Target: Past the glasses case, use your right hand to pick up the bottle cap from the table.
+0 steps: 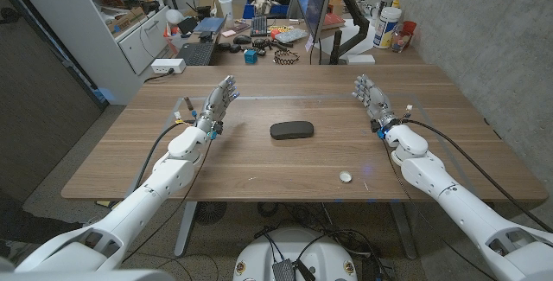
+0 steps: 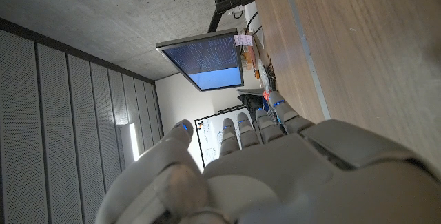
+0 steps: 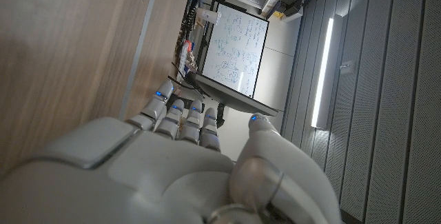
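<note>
On the wooden bench [image 1: 173, 164], the small white bottle cap [image 1: 346, 176] lies near the front edge, nearer the empty, spread-fingered right hand [image 1: 371, 99] than the equally empty left hand [image 1: 218, 102].

Both hands raised over the wooden table [image 1: 449, 156], holding nothing.

The left hand [image 1: 219, 101] and right hand [image 1: 370, 96] stand apart with fingers spread. The black glasses case [image 1: 291, 130] lies between them; the white bottle cap [image 1: 346, 176] sits nearer the front edge, toward the right arm.
</note>
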Robot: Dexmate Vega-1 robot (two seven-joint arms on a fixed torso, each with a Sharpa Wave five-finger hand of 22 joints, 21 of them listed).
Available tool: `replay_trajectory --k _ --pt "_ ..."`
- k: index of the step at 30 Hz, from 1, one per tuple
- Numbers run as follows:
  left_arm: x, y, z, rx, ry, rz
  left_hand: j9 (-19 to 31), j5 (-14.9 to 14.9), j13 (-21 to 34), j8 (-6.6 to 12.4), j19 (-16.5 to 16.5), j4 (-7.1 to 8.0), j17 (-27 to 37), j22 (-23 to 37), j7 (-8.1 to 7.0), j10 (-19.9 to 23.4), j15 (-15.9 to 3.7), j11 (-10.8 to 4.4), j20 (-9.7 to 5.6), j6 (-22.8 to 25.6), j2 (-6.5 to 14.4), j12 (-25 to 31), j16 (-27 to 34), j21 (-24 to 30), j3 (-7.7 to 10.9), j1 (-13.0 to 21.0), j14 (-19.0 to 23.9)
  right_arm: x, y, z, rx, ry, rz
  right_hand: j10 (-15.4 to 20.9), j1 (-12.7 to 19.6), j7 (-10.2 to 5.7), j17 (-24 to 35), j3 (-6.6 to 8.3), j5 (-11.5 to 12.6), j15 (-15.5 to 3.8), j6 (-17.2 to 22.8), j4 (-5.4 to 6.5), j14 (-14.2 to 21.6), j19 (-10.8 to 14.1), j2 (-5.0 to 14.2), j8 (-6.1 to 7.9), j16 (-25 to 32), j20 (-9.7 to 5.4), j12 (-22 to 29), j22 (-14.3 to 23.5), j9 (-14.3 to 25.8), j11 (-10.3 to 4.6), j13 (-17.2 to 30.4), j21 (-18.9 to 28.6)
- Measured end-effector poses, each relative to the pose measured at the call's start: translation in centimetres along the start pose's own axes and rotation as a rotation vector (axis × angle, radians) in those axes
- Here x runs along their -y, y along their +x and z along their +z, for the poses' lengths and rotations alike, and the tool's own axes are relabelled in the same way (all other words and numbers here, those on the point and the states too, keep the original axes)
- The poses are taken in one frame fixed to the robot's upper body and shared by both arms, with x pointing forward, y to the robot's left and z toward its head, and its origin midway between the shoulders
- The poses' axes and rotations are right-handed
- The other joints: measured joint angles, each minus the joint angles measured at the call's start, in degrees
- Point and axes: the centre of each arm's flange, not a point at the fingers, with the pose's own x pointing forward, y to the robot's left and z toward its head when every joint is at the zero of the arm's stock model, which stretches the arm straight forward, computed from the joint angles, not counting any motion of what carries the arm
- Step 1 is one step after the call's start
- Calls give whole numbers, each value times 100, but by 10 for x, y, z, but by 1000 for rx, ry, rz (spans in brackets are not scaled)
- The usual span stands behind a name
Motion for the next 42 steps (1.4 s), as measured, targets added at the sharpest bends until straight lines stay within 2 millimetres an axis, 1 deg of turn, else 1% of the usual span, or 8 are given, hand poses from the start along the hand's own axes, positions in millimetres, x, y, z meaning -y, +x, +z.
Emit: replay_trajectory --k 9,13,16,21,25,29,38,42 --pt "1 0 0 -3 1 -2 -1 16 0 0 0 0 0 0 1 0 -20 1 0 0 0 0 0 0 0 0 20 1 -3 1 4 -2 -3 0 30 0 0 0 -1 22 0 0 22 -1 30 0 23 1 0 0 0 0 -1 0" --pt "1 0 -1 -3 2 -2 -1 16 0 0 0 0 -1 0 1 0 -20 1 1 0 0 0 0 0 0 0 20 2 -4 2 6 -9 0 12 30 0 -9 24 -2 42 -1 -24 42 -2 30 0 23 2 0 -1 -1 12 -1 0" --pt "0 -1 -3 -9 3 -1 -1 16 0 0 0 0 -1 0 -30 0 -20 2 1 31 0 0 0 0 0 0 20 3 -7 5 18 -38 9 22 30 0 -16 24 -2 72 -1 -24 72 -1 30 0 23 2 0 -1 -1 22 -1 0" --pt "-2 0 -4 -13 5 -2 -1 16 -1 19 0 0 -1 -1 -30 0 -20 2 1 32 0 0 0 0 0 0 20 4 -11 7 25 -71 16 52 52 0 -16 24 -2 71 -1 -24 72 -1 7 0 23 2 0 -1 -1 52 -1 0" --pt "-2 1 -5 -15 5 -6 -1 16 -1 41 0 0 -1 -1 -30 1 -20 3 1 32 0 0 0 0 -1 -1 20 6 -16 9 29 -108 23 82 52 -31 -16 48 -2 113 30 -48 113 1 7 0 48 3 1 -1 -1 82 26 -26" --pt "-2 2 -6 -17 6 -9 -2 16 -1 41 0 0 -1 -1 -30 1 -20 4 1 32 0 0 0 0 -1 -1 20 7 -22 12 32 -145 33 125 82 -30 -16 48 -2 143 30 -48 143 42 -23 0 66 44 37 -1 -2 101 26 -26" --pt "-1 4 -7 -21 6 -17 -2 16 -1 40 0 0 -2 -1 -8 1 -19 4 1 53 0 0 -1 0 -1 -1 20 12 -34 19 43 -219 50 164 91 -20 -16 71 -2 123 102 -71 164 32 -32 0 66 74 37 -1 -2 122 26 -24" --pt "-1 5 -7 -22 5 -18 -2 16 -1 43 1 0 -2 -1 22 1 -19 5 2 84 1 0 -1 0 -1 -1 20 14 -39 24 50 -253 59 164 91 -6 -15 71 -2 123 115 -71 164 32 -32 44 66 74 37 -2 -2 122 26 -46"
